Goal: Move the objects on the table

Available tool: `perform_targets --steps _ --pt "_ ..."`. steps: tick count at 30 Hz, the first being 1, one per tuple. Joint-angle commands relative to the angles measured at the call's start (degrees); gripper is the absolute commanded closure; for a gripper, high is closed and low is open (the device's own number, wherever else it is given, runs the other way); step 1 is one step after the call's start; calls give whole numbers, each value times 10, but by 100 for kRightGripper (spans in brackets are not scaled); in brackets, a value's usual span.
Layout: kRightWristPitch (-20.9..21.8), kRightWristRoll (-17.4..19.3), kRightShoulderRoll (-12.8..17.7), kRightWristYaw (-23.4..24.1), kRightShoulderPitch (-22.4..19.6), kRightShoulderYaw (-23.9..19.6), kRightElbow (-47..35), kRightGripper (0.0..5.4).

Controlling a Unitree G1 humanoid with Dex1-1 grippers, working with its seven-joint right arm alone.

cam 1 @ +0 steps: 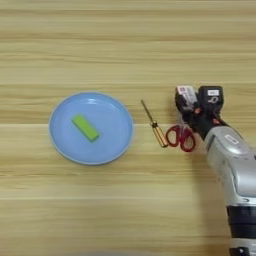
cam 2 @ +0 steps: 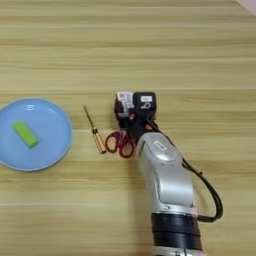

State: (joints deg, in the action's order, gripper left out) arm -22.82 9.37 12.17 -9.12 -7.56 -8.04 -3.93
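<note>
A round light-blue plate lies at the left of the wooden table, with a small green block on it. To its right lies a thin yellow-handled screwdriver, then the red-handled scissors, whose blades are hidden under my arm. My right gripper sits just behind the scissors, with a small red-and-white label on one finger. I cannot see whether the gripper holds anything.
My silver forearm comes up from the bottom edge toward the scissors, with a black cable looping at its right side. Bare planks stretch across the far half of the table and in front of the plate.
</note>
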Motion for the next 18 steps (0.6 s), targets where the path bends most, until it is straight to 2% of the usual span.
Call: perform_targets --steps 1,9,13,18 --pt "10 -10 -9 3 -38 28 -50 332" --pt "1 -33 -46 13 -53 86 -70 332" --pt "5 -45 -79 20 -53 123 -68 332" --pt "8 -63 -97 24 -53 150 -65 332"
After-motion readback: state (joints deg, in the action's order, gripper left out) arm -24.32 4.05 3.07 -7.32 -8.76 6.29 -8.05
